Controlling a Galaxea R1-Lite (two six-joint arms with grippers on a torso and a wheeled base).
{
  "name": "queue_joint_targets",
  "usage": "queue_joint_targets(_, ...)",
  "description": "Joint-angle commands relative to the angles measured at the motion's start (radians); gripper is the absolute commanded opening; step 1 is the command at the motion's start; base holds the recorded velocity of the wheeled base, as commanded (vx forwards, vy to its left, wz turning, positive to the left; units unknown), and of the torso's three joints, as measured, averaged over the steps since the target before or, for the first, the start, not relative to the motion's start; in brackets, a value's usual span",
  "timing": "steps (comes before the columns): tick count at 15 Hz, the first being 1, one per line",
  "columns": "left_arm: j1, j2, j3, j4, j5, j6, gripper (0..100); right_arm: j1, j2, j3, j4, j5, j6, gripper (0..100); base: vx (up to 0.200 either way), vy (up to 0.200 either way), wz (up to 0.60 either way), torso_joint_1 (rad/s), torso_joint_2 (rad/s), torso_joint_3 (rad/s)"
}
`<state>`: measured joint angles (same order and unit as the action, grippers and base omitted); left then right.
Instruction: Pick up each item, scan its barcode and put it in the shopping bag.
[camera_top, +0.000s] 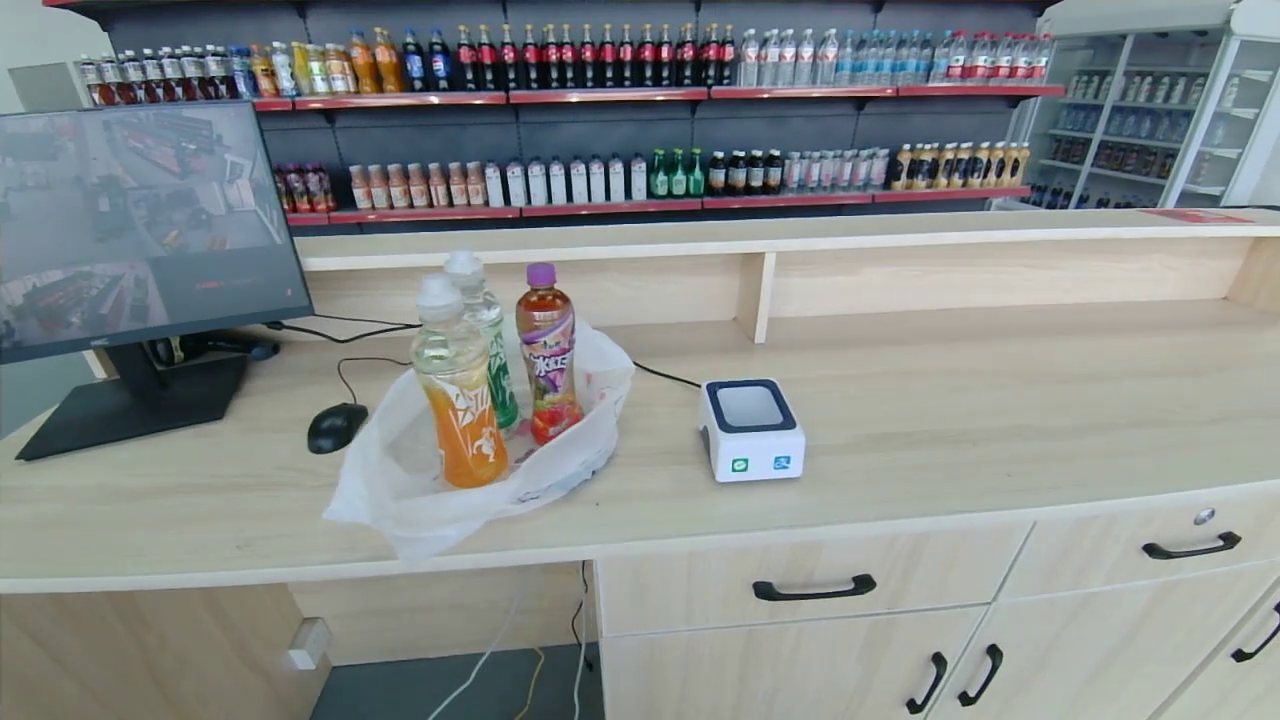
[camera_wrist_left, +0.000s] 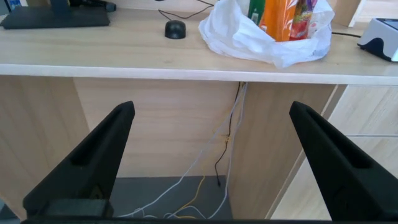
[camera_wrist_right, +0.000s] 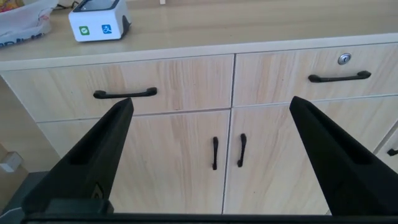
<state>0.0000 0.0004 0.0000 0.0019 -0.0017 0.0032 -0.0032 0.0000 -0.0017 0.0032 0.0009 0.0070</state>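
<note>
Three bottles stand upright inside the white shopping bag (camera_top: 400, 480) on the wooden counter: an orange drink (camera_top: 458, 395) in front, a green-labelled bottle (camera_top: 490, 340) behind it, and a purple-capped red drink (camera_top: 548, 355) to their right. The white barcode scanner (camera_top: 751, 428) sits on the counter right of the bag. My left gripper (camera_wrist_left: 211, 118) hangs open below the counter's front edge, facing the bag (camera_wrist_left: 249, 40) from underneath. My right gripper (camera_wrist_right: 211, 115) is open too, low in front of the drawers, with the scanner (camera_wrist_right: 98, 20) up on the counter beyond it.
A monitor (camera_top: 140, 220) on its stand occupies the counter's left end, with a black mouse (camera_top: 335, 427) and cables beside the bag. Drawers and cupboard doors (camera_wrist_right: 227, 152) with black handles lie under the counter. Loose cables (camera_wrist_left: 227, 143) hang in the gap below. Stocked drink shelves line the back wall.
</note>
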Motion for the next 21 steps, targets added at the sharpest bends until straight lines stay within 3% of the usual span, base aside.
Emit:
queue_joint_targets(1,0.0,0.0,0.0,0.0,0.0,0.0,100,0.0,0.002,0.0,0.0,0.001,-0.001,100,0.0,-0.2,0.0,0.002,0.0,0.002)
queue_joint_targets(5,0.0,0.0,0.0,0.0,0.0,0.0,100,0.0,0.002,0.0,0.0,0.001,-0.002,100,0.0,-0.2,0.0,0.001,0.0,0.004)
queue_joint_targets(18,0.0,0.0,0.0,0.0,0.0,0.0,100,0.0,0.002,0.002,0.0,0.001,-0.002,100,0.0,0.0,0.0,0.0,0.0,0.0)
queue_joint_targets(21,0.002,0.0,0.0,0.0,0.0,0.0,100,0.0,0.002,0.002,0.0,-0.001,-0.002,100,-0.2,0.0,0.0,0.007,0.0,0.006)
